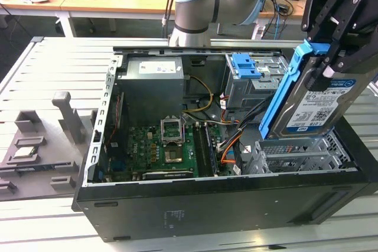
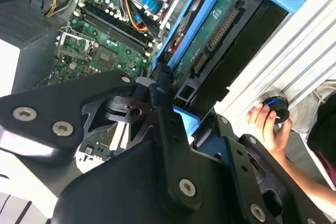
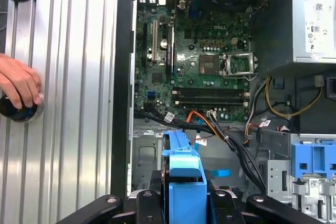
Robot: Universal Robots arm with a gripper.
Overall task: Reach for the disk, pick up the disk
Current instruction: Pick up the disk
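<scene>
One disk (image 1: pixel 310 101) hung at the right of the exterior view, clear above the open case (image 1: pixel 236 205), with the gripper (image 1: pixel 336 39) clamped on its upper end and its blue rail (image 1: pixel 283 90) facing the frame's left. We judged the reach finished and the pick-up largely made; what remained called for a steady grip and a straight path, since the drive cage (image 1: pixel 295 154) sat just beneath the disk's lower edge. Open room lay above and toward the frame's right, over the slatted table (image 1: pixel 53 63).

In the second wrist view, the disk (image 2: pixel 220 35) ran from the centre to the upper right, the fingers (image 2: pixel 165 106) pressed against its sides. A person's hand (image 2: pixel 268 124) rested on a knob (image 2: pixel 278 106) at the right.

In the first wrist view, the rail (image 3: pixel 184 182) stood at bottom centre, the motherboard (image 3: pixel 199 61) well beyond it.
</scene>
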